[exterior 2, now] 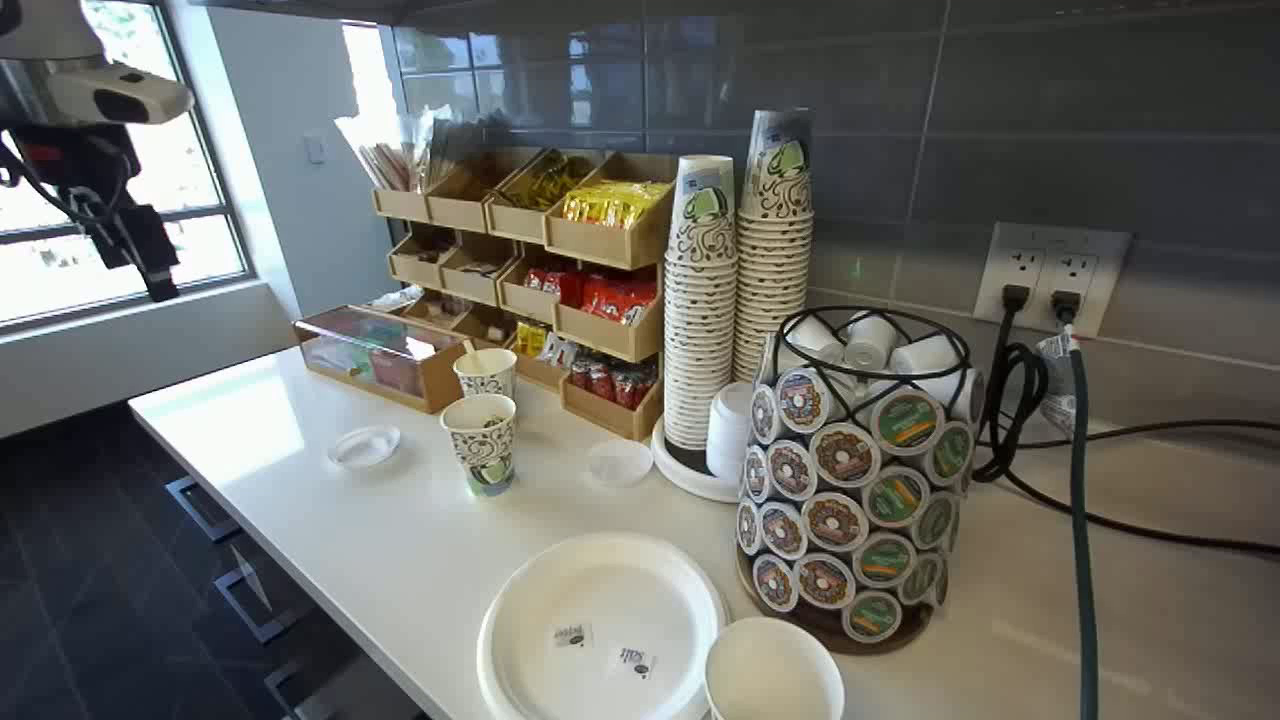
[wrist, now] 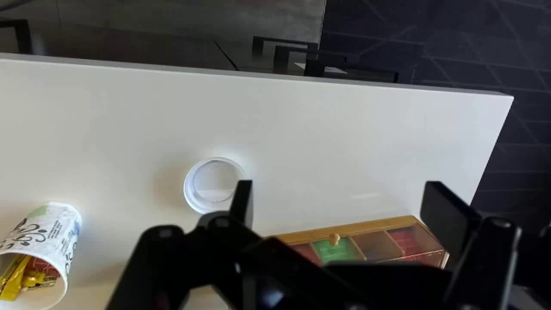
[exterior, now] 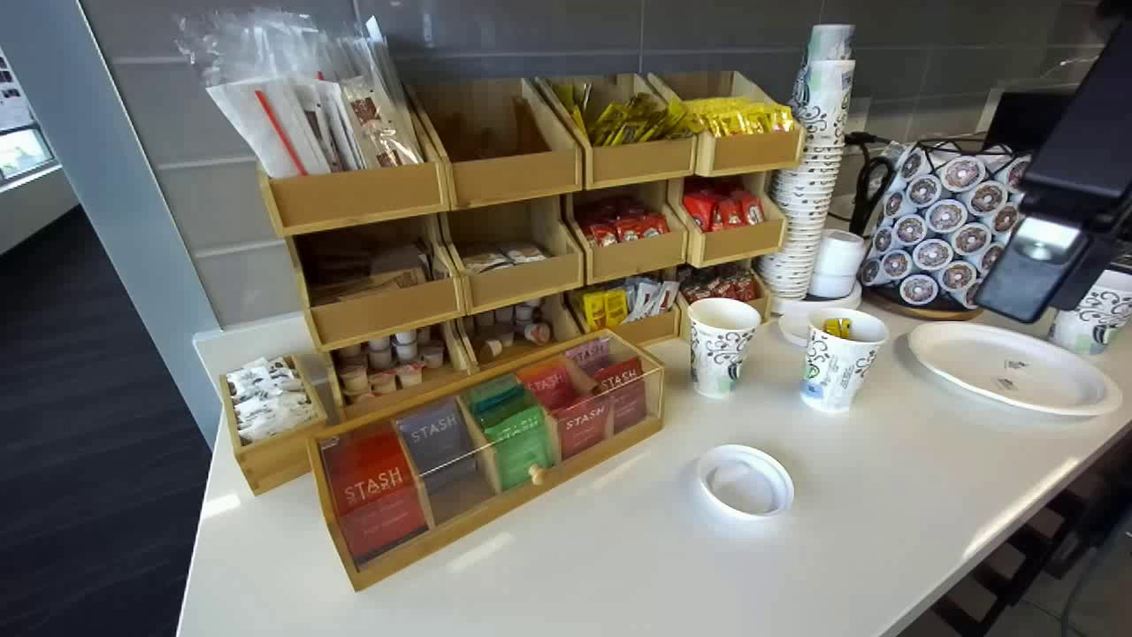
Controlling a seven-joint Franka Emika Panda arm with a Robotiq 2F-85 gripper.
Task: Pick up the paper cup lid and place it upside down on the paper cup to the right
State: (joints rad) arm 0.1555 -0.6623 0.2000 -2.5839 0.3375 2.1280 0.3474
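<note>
The paper cup lid (exterior: 745,482) is a small round white disc with a raised rim. It lies on the white counter in both exterior views (exterior 2: 364,447) and in the wrist view (wrist: 214,183). The paper cup (exterior: 840,367) stands upright beyond it, with yellow packets inside; it also shows in the other views (exterior 2: 480,445) (wrist: 43,234). Its mouth is uncovered. My gripper (wrist: 338,184) is open and empty, fingers wide apart, with the lid beside the left finger in the wrist view. It hangs above the counter in both exterior views (exterior: 1017,287) (exterior 2: 160,285).
A similar cup (exterior: 721,345) stands beside the paper cup. A wooden tea box (exterior: 495,460) and stepped bins (exterior: 513,168) line the wall. Tall cup stacks (exterior 2: 700,330), a pod carousel (exterior 2: 850,480), a large white plate (exterior 2: 610,620) and another pale lid (exterior 2: 618,462) are nearby.
</note>
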